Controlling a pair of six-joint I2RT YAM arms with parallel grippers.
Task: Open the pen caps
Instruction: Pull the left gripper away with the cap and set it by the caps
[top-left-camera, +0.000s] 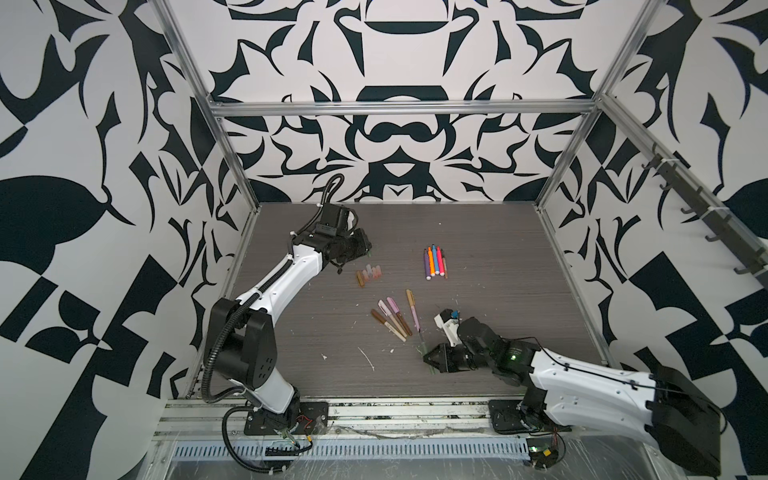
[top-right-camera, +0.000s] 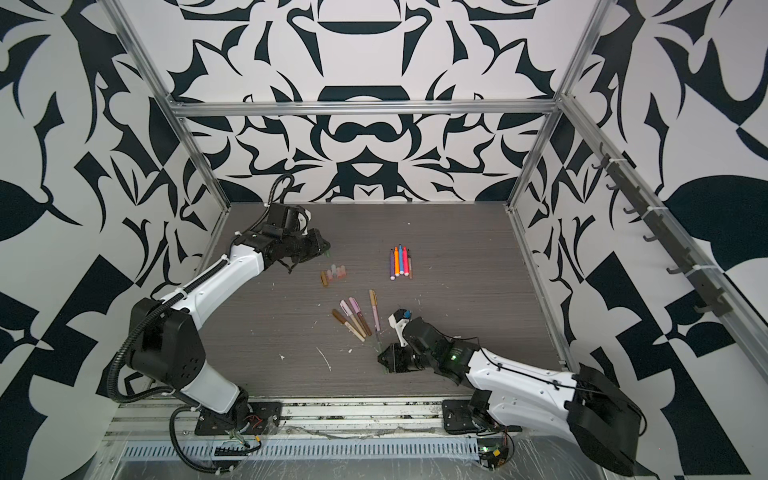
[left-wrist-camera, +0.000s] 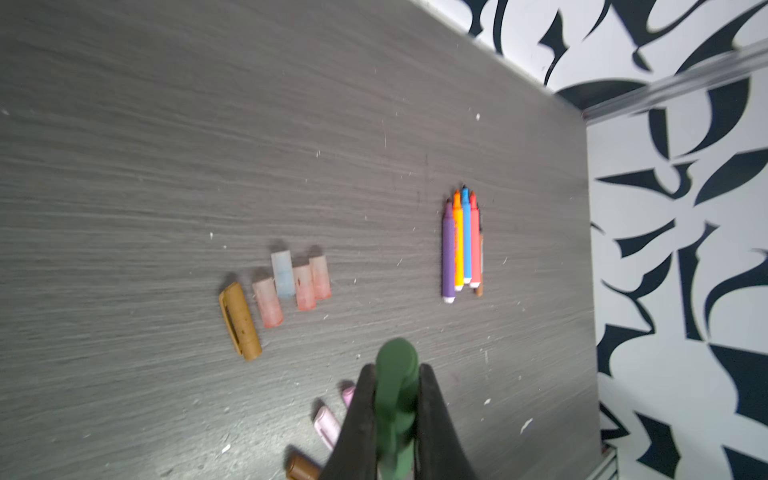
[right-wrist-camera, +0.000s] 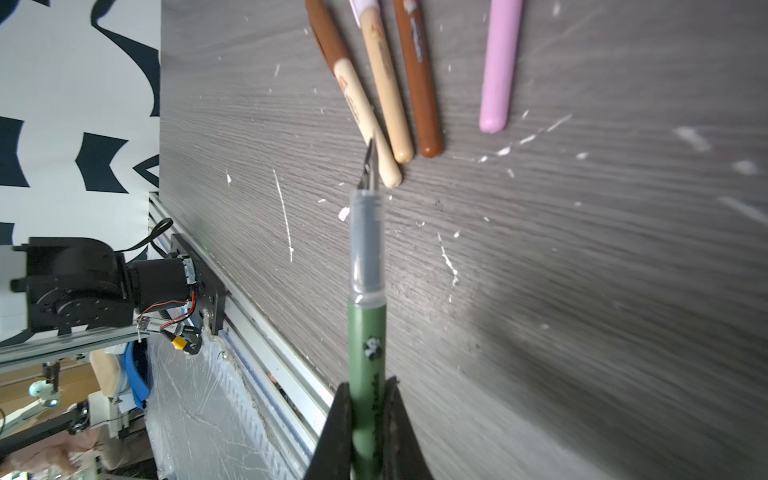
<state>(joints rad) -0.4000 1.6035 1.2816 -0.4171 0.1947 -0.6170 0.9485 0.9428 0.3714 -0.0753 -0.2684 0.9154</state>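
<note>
- Near: right gripper (right-wrist-camera: 365, 388) clamps the uncapped green pen (right-wrist-camera: 366, 332); carry it level to the far bare pens (top-left-camera: 434, 262).
- Middle: capped pens (top-left-camera: 392, 318) lie fanned on the table.
- Farther: left gripper (left-wrist-camera: 395, 376) pinches the green cap (left-wrist-camera: 395, 355); lower it beside the loose caps (left-wrist-camera: 291, 282) before releasing.

- Green cap (left-wrist-camera: 397, 355): off its pen, clamped in the left tool (left-wrist-camera: 395, 370).
- Green pen (right-wrist-camera: 366, 332): uncapped, dark nib bare, gripped by the right tool (right-wrist-camera: 368, 381).
- Loose caps (top-left-camera: 369, 274): five in a row, flat on the desk (top-left-camera: 478, 299); one brown, three pale pink, one pale blue.
- Uncapped pens (top-left-camera: 434, 262): five side by side; purple, orange, blue, pink-red, brown.
- Capped pens (top-left-camera: 395, 318): four, fanned out, caps on.
</note>
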